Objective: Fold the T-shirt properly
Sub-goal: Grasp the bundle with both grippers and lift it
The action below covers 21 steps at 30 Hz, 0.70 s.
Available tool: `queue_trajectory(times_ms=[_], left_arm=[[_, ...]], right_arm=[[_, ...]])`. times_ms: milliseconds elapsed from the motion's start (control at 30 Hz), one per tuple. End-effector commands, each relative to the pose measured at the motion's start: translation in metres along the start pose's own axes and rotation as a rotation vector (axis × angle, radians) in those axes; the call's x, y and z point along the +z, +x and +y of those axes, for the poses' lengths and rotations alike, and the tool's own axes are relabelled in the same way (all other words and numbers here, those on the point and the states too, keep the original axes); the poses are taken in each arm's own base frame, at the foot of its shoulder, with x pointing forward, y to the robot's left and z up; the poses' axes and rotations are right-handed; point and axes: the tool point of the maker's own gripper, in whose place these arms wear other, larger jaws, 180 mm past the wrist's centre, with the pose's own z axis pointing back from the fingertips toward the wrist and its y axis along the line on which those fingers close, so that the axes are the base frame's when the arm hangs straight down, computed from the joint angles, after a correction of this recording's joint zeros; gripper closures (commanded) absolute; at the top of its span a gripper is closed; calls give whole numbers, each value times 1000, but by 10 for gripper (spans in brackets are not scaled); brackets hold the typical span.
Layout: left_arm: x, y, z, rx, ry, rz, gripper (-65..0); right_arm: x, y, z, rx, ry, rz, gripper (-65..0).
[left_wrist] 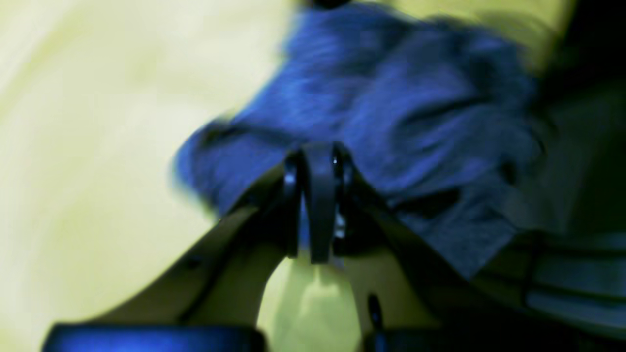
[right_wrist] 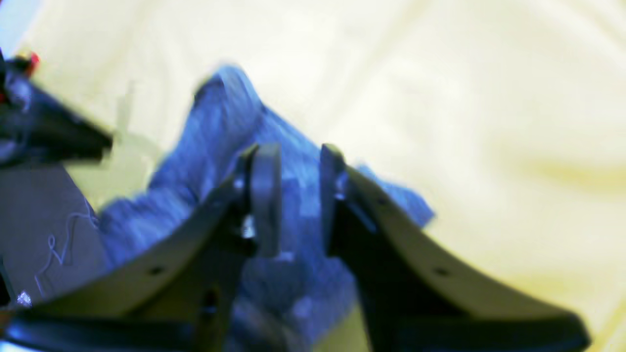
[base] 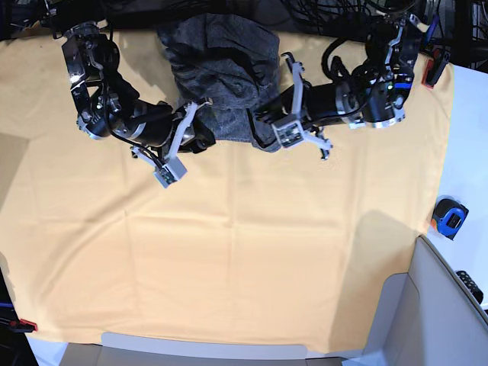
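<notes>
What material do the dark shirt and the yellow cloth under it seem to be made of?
T-shirt: looks like thin, soft knit fabric, matte heathered dark grey; it bunches into limp folds. Table cloth: seems a smooth woven textile, matte yellow-orange, with faint crease lines. Exact fibres cannot be told.

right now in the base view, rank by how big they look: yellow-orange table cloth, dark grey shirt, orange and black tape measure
1. Yellow-orange table cloth, largest by far.
2. Dark grey knit shirt, bunched at the far edge.
3. Orange and black tape measure, smallest.
</notes>
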Motion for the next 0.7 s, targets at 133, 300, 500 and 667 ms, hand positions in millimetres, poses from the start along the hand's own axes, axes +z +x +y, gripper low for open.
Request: queue_trajectory(times_ms=[133, 300, 500, 667], left_arm=[[-7, 24, -2, -120, -33, 8, -6], [-20, 40, -2, -122, -54, -19, -6], [-53, 31, -12, -59, -146, 5, -6], [-71, 17, -27, -23, -215, 19, -6]], right_arm=[[13, 1, -18, 15, -46, -13, 0], [15, -5, -37, -26, -95, -5, 0], [6, -10, -30, -31, -89, 9, 0], [2, -11, -21, -19, -61, 15, 0]])
